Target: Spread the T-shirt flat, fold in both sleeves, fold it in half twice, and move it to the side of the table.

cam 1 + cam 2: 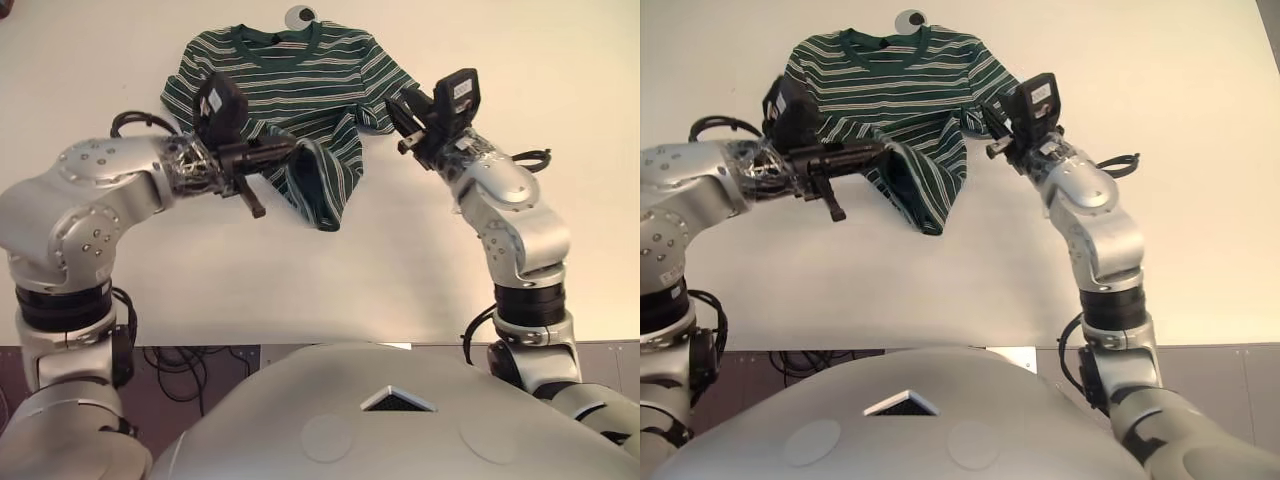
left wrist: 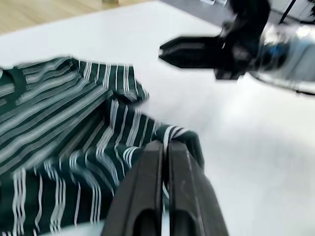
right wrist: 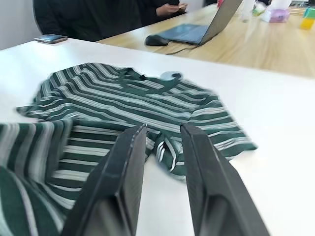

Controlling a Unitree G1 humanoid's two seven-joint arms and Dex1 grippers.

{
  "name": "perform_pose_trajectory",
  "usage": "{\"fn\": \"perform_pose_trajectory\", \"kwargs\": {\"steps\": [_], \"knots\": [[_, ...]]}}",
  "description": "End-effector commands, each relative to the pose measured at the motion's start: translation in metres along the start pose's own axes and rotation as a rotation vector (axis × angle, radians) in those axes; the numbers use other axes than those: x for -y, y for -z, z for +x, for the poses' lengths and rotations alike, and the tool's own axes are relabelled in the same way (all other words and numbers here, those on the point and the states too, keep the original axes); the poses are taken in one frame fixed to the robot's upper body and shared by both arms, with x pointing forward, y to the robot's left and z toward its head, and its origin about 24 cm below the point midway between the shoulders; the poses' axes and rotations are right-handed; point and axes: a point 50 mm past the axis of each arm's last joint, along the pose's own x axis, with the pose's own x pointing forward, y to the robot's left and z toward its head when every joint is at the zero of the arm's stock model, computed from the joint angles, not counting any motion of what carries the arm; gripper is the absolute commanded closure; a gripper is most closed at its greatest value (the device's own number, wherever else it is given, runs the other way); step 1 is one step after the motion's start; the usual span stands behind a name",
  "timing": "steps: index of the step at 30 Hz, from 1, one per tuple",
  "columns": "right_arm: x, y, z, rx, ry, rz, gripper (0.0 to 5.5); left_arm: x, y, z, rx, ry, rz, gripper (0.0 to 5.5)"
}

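Observation:
A dark green T-shirt [image 1: 290, 75] with white stripes lies at the far middle of the white table [image 1: 560, 80], collar away from me. Its lower part is bunched, and a fold [image 1: 322, 190] hangs lifted off the table. My left gripper [image 1: 290, 148] is shut on that raised cloth; the left wrist view shows its fingers [image 2: 152, 162] pressed together with striped fabric at their tips. My right gripper [image 1: 395, 115] hovers open just above the shirt's right sleeve [image 3: 231, 140], nothing between its fingers [image 3: 130, 157].
A small white round tag [image 1: 300, 15] lies beyond the collar. Bare tabletop stretches to both sides and toward the near edge [image 1: 300, 343]. Past the table, a wooden desk holds a laptop [image 3: 197, 29] and a mouse; a phone [image 3: 49, 38] lies on the white table's far edge.

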Motion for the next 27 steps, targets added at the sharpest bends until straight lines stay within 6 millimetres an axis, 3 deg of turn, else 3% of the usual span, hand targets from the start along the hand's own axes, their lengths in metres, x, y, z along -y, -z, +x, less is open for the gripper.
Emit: {"fn": "perform_pose_trajectory", "kwargs": {"steps": [1, 8, 11, 18, 22, 27], "knots": [[-0.006, 0.011, -0.012, -0.087, -0.088, 0.165, 4.25, -0.003, 0.013, -0.008, -0.065, -0.021, 0.022, 5.48], [-0.015, 0.027, -0.023, -0.196, -0.122, 0.338, 4.25, -0.024, 0.004, -0.048, -0.172, -0.117, 0.186, 5.48], [-0.02, 0.034, -0.028, -0.231, -0.119, 0.431, 4.25, -0.03, 0.018, -0.063, -0.278, -0.117, 0.202, 5.48], [-0.049, 0.035, -0.019, -0.299, -0.232, 0.659, 4.25, -0.033, 0.086, -0.067, -0.405, -0.168, 0.041, 5.48], [-0.056, 0.033, -0.007, -0.364, -0.225, 0.629, 4.25, -0.038, 0.106, -0.075, -0.467, -0.243, 0.041, 5.48], [-0.042, 0.031, 0.021, -0.366, -0.08, 0.64, 4.25, -0.033, 0.113, -0.066, -0.455, -0.261, 0.063, 5.48]]}}
